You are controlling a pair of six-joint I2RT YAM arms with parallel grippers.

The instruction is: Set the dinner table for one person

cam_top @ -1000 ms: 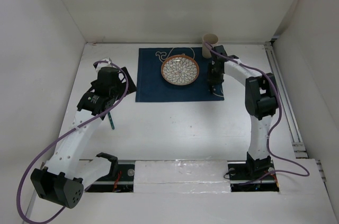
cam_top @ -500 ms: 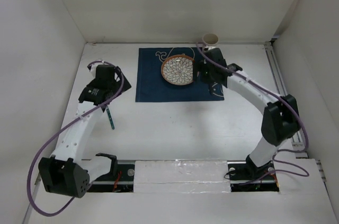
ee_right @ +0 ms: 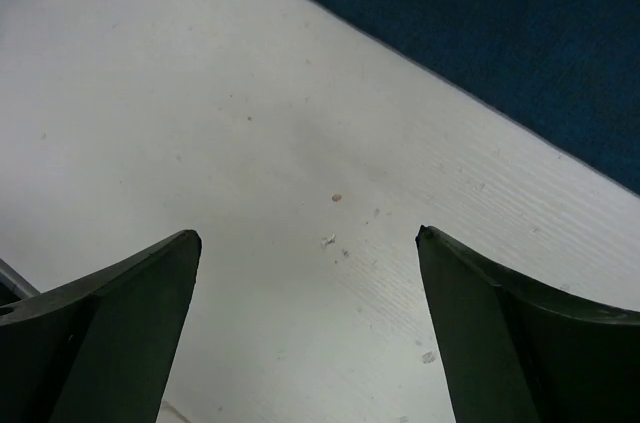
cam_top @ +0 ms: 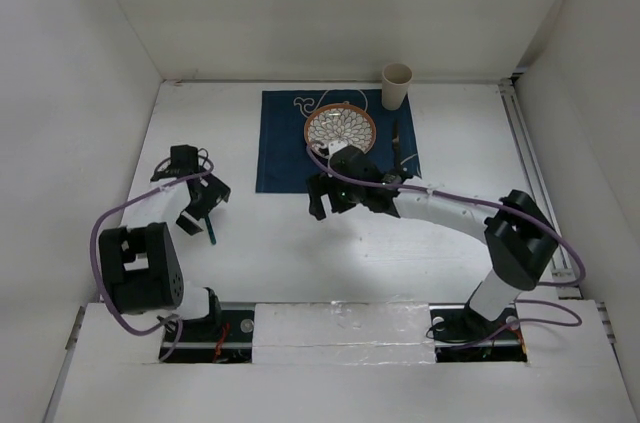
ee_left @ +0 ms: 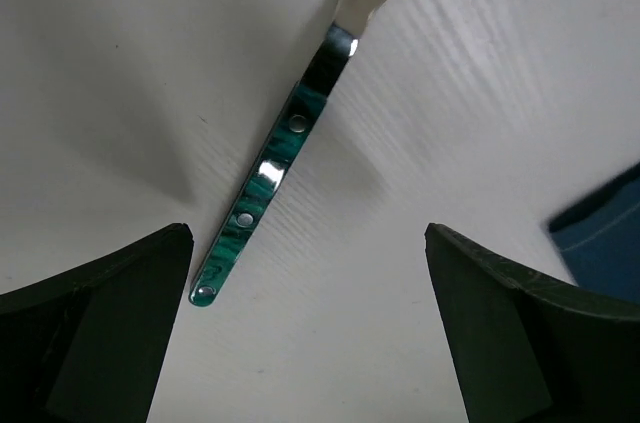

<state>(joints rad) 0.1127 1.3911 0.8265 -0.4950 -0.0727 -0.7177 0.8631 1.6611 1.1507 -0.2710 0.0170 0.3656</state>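
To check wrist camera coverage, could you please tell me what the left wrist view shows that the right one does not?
Left wrist only: a green-handled utensil lying on the dinner table ahead of the open left gripper. Right wrist only: a long edge of the blue mat and small specks by the open right gripper. Both: white table, some mat, nothing held.
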